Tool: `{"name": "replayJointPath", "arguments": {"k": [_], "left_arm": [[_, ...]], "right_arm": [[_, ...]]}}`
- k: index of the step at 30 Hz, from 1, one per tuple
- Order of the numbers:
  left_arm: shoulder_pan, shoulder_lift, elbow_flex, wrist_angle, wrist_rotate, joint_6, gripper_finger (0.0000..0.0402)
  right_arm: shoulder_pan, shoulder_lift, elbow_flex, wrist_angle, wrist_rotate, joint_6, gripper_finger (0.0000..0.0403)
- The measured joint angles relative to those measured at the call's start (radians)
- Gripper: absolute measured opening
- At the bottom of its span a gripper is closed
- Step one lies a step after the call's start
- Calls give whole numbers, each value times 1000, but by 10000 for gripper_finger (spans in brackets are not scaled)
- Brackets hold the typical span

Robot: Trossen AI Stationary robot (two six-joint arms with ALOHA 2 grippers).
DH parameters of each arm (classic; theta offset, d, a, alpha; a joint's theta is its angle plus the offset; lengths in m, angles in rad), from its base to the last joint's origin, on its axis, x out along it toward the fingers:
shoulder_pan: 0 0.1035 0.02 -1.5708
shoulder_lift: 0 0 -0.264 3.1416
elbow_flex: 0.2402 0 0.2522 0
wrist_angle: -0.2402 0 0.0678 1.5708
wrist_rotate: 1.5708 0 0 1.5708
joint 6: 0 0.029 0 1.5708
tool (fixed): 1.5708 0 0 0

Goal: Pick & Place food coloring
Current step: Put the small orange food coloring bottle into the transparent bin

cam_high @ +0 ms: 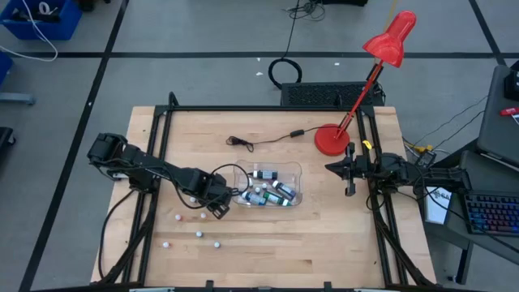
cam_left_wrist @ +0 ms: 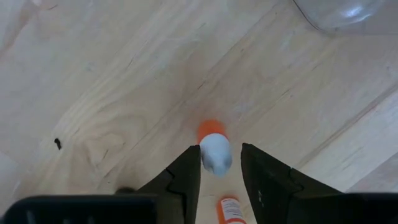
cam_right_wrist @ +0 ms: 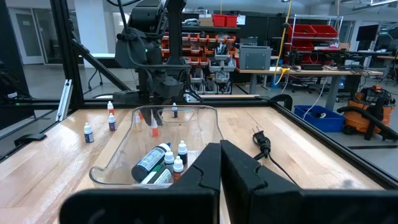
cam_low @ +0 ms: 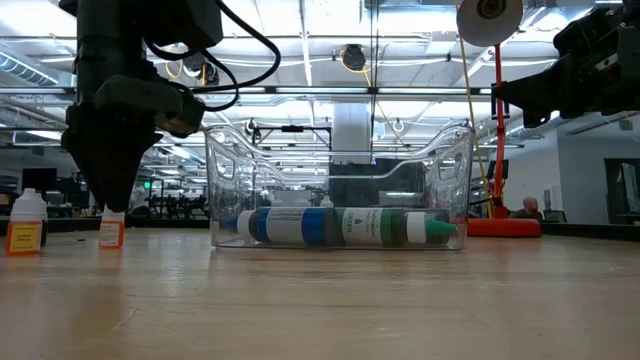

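1. Across the middle of the high view lies the light wooden table [cam_high: 324, 243], framed by black rails; its lower right part is bare, open boards.
2. Upper right on the table stands a red desk lamp [cam_high: 331, 139], its black cord [cam_high: 263, 141] trailing leftward across the wood.
3. At the table's centre sits the clear plastic tub [cam_high: 296, 172], holding several small white-capped food coloring bottles [cam_high: 268, 193] lying on their sides; the low view shows blue and green ones [cam_low: 340, 226] along its floor.
4. Left of the tub, the left arm reaches in from the left edge, and its left gripper [cam_high: 217, 209] hangs just beside the tub's lower left corner.
5. Its fingers [cam_left_wrist: 186, 180] stand narrowly apart around the white cap of a small orange bottle [cam_left_wrist: 213, 149] standing upright on the wood; the cap sits between them, but contact on both sides is hard to make out.
6. A second orange-labelled bottle [cam_left_wrist: 231, 210] shows low in the left wrist view, cut off by the frame edge.
7. Lower left of the high view, a few loose bottles [cam_high: 199, 234] stand scattered, well apart.
8. At the right rail, the right gripper [cam_high: 350, 191] waits over the table's right side, its fingers pressed together on nothing.
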Motion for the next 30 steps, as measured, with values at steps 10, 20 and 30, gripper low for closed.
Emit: {"name": "replayJointPath", "arguments": {"k": [10, 20, 30], "left_arm": [[0, 0, 0, -1, -5, 18, 117], [0, 0, 0, -2, -9, 31, 72], [0, 1, 9, -3, -51, 101, 47]], "right_arm": [[0, 0, 0, 0, 0, 0, 0], [0, 0, 0, 0, 0, 0, 0], [0, 0, 0, 0, 0, 0, 0]]}}
